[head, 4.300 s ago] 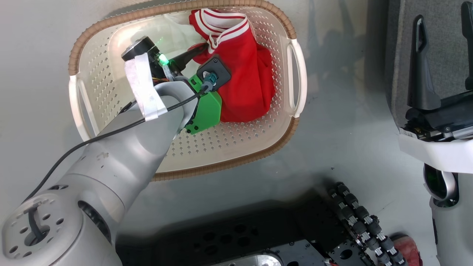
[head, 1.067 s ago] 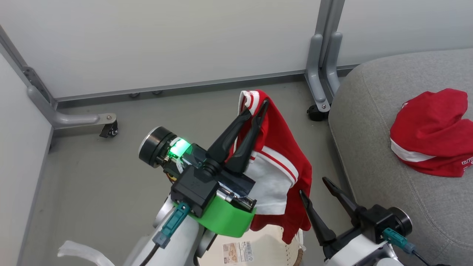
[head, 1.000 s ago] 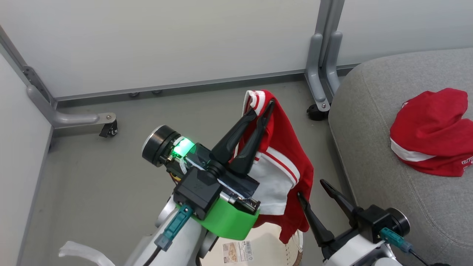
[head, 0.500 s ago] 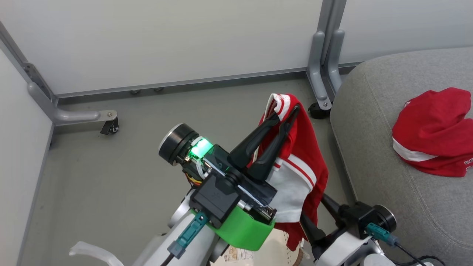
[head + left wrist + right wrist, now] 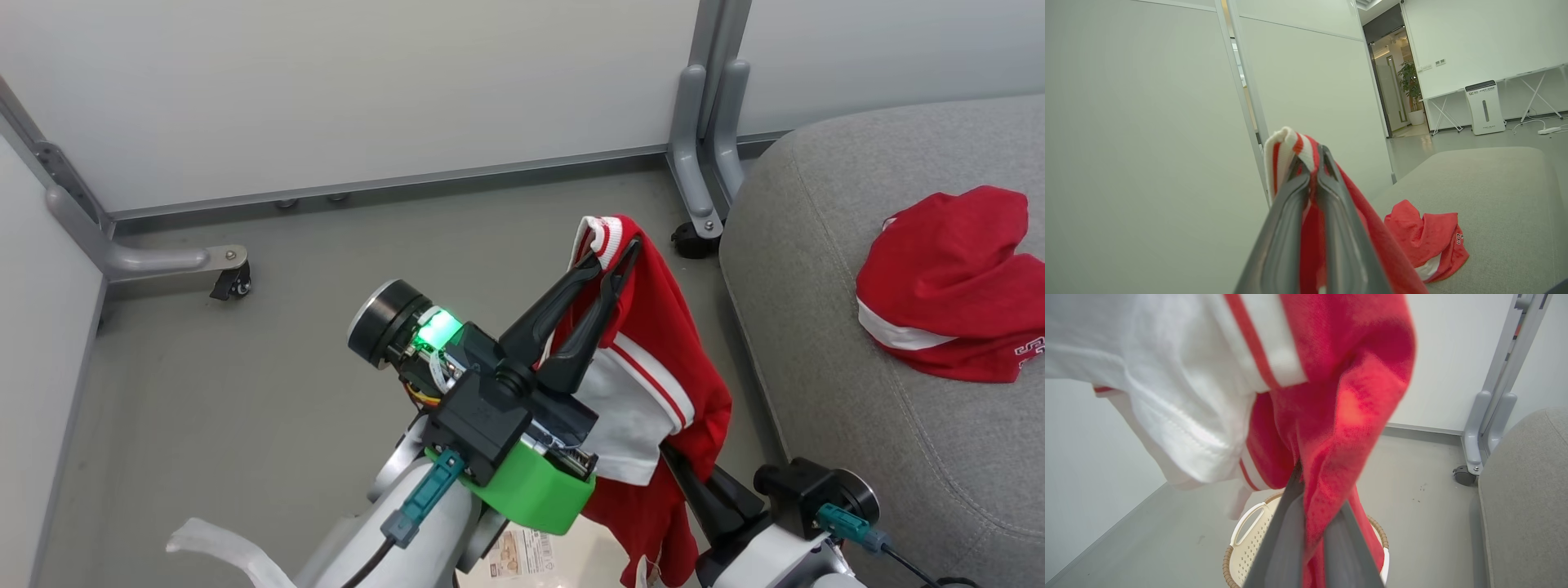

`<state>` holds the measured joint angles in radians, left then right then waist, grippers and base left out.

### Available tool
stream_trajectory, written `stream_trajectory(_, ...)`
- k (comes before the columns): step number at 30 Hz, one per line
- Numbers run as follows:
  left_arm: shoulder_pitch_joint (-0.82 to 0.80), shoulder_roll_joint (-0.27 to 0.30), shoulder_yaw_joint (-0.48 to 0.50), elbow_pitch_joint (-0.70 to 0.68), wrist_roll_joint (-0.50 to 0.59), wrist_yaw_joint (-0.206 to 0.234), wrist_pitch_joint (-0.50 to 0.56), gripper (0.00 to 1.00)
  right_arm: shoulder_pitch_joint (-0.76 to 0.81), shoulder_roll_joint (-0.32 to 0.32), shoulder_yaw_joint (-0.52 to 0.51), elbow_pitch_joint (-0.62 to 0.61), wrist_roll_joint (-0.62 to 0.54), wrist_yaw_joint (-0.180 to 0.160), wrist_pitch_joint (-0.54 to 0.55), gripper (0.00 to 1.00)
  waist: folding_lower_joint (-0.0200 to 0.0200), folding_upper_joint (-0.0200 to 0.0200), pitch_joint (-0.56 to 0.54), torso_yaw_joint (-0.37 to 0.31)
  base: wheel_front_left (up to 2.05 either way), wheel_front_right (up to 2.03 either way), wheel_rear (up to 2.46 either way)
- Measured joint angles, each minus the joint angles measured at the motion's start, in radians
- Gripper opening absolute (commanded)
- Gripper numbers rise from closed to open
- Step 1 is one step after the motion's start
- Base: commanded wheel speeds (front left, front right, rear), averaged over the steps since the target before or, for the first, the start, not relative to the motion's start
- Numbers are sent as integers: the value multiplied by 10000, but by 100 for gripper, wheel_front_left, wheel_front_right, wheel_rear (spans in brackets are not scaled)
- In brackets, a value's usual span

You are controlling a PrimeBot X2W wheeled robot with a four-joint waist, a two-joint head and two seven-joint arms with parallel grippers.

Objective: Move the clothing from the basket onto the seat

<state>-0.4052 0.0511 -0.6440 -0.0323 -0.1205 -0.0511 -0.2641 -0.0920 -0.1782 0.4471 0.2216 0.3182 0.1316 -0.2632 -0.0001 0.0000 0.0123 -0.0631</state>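
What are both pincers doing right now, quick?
Left pincer: closed, holding the hanging red garment by its striped edge.
Right pincer: closed on the lower red cloth of the same garment.

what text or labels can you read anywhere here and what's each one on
White lettering on the crumpled red garment lying on the grey fabric seat: cut off, unreadable.
Sticker inside the cream perforated basket: too small to read.
Logo on the white floor appliance: too blurred.

Head camera high, looking down; wrist cameras low, close-in; all share seat [image 5: 824,343].
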Motion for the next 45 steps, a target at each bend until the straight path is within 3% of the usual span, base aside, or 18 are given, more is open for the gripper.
stream_trajectory(6,7,-2,42,188,0,52,0,0,-12,-42,2,-48,81,0,0,0,0,0,40,-93,0,0,0)
stream_trajectory(7,7,-2,52,211,0,67,0,13,-12,-48,0,-54,82,0,0,0,0,0,54,-104,0,0,0)
stream_trajectory(8,8,-2,59,222,4,67,0,100,-12,-50,-10,-61,82,0,0,0,0,0,75,-119,0,0,0)
stream_trajectory(27,327,40,341,1149,-15,-196,0,100,-133,6,-506,-483,-33,0,0,0,1,0,524,-427,0,0,0)
stream_trajectory(45,888,543,667,1952,157,-414,0,100,-435,403,-1703,-2061,-192,0,2,0,1,0,1276,-1783,0,0,0)
